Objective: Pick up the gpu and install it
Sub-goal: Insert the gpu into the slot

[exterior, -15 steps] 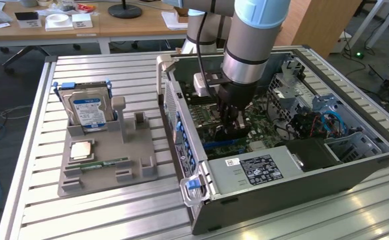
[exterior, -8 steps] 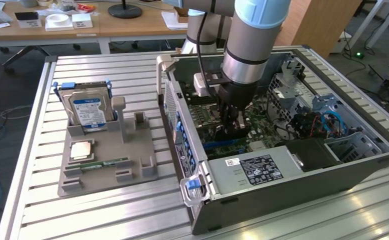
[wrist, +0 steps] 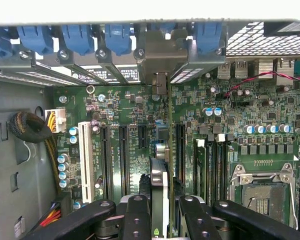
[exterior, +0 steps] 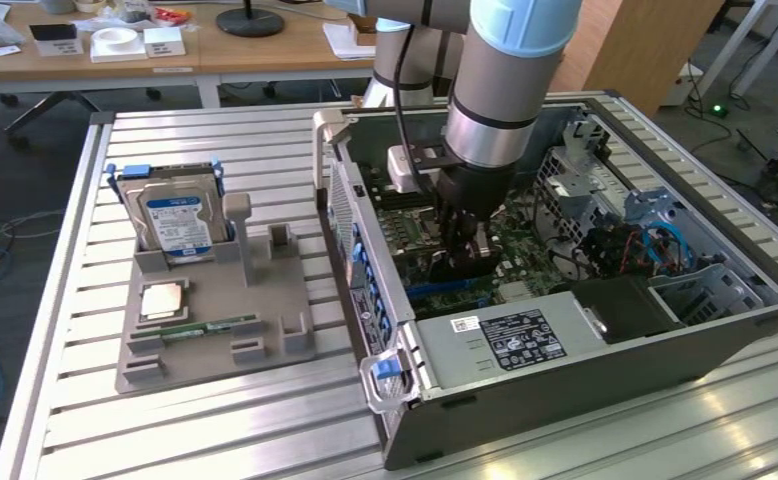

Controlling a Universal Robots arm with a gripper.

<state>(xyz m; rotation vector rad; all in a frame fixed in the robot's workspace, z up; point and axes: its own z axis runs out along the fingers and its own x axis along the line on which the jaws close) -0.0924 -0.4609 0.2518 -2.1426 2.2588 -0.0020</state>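
Reaching steeply down from above, the arm (exterior: 503, 75) entered the open computer case (exterior: 563, 340) in the exterior view, its gripper (exterior: 463, 262) low over the motherboard (exterior: 416, 215); on the exterior view's left, a grey holder (exterior: 216, 325) carried a hard drive (exterior: 176, 222) and a memory stick (exterior: 209, 326); in the wrist view the gripper's fingers (wrist: 136, 215) were clamped on the gpu (wrist: 159, 192), held edge-on and upright above the expansion slots (wrist: 124, 155), beside an empty CPU socket (wrist: 262, 192).

Bright, even daylight — glare streaks the metal table (exterior: 523, 440), and the wrist view's upper strip washes out.
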